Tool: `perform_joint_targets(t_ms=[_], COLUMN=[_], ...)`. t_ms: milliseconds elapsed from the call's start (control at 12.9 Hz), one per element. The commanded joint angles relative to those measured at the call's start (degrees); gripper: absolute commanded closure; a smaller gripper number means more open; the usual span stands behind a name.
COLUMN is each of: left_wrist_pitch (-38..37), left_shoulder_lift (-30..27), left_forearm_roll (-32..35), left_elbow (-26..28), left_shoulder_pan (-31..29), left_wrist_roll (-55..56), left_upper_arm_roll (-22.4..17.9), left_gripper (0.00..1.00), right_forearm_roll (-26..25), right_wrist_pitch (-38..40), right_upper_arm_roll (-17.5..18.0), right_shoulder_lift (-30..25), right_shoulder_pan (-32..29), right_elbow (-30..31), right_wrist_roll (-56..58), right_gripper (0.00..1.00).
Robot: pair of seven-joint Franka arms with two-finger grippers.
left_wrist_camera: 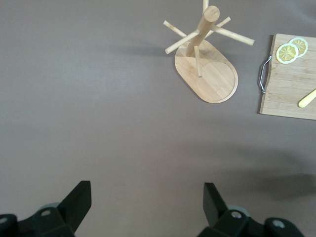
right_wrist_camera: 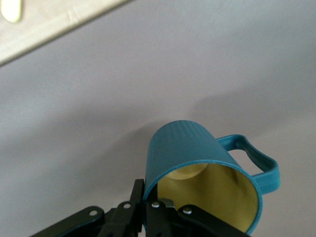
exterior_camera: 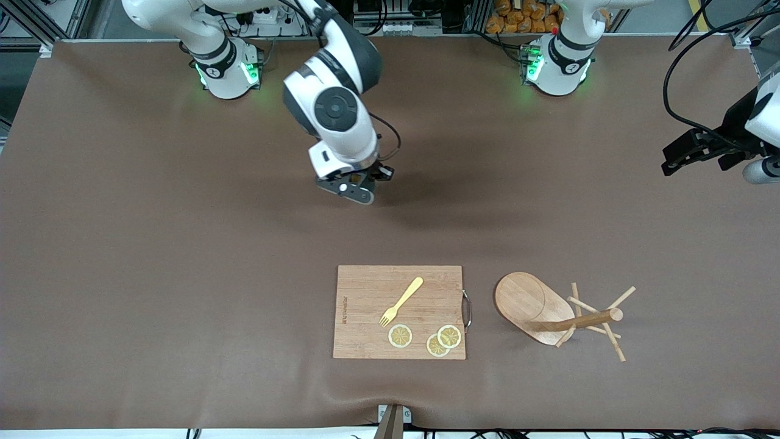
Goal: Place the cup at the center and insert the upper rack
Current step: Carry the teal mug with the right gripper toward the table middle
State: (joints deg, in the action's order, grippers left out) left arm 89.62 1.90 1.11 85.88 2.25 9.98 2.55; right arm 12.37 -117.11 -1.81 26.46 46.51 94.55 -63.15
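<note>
Right claw on cup rim, fingertips in view.

Almost nothing here can be read. The cutting board carries one short line of dark lettering — a maker's mark, it seems — running along its edge toward the right arm's end of the table, well apart from either hand; the letters are too small to make out. No other word, number, label or sign can be read on any surface in view.
</note>
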Motion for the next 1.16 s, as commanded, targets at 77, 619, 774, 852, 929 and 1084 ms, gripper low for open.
perform_joint_targets(t_ms=[77, 619, 774, 852, 929, 1084], left_wrist_pitch=[-0.6, -0.6, -0.4, -0.4, -0.4, -0.4], left_shoulder_lift=[0.2, 0.4, 0.7, 0.8, 0.8, 0.9], left_forearm_roll=[-1.1, -1.0, -1.0, -1.0, -1.0, -0.7], left_elbow=[-0.5, 0.2, 0.2, 0.2, 0.2, 0.2], left_shoulder_pan=[0.1, 0.9, 0.9, 0.9, 0.8, 0.9], left_wrist_roll=[-0.2, 0.4, 0.5, 1.0, 2.1, 3.3], left_upper_arm_roll=[0.2, 0.8, 2.0, 2.6, 3.3, 4.6], left_gripper=[0.0, 0.0, 0.0, 0.0, 0.0, 0.0], right_forearm_roll=[2.8, 6.7, 7.1, 7.1, 7.1, 6.8], right_wrist_pitch=[-3.8, -5.1, -6.9, -7.4, -7.8, -9.6], right_upper_arm_roll=[-0.8, -0.8, -0.8, -0.8, -0.8, -0.8], right_shoulder_lift=[5.9, 7.6, 7.7, 8.1, 8.2, 8.8], right_shoulder_pan=[4.5, 6.1, 6.4, 6.9, 7.3, 8.1], right_elbow=[-2.3, -1.9, -1.7, -1.4, -1.1, -0.5], right_wrist_roll=[-5.3, -17.3, -20.5, -21.0, -21.0, -20.5], right_gripper=[1.0, 1.0, 1.0, 1.0, 1.0, 1.0])
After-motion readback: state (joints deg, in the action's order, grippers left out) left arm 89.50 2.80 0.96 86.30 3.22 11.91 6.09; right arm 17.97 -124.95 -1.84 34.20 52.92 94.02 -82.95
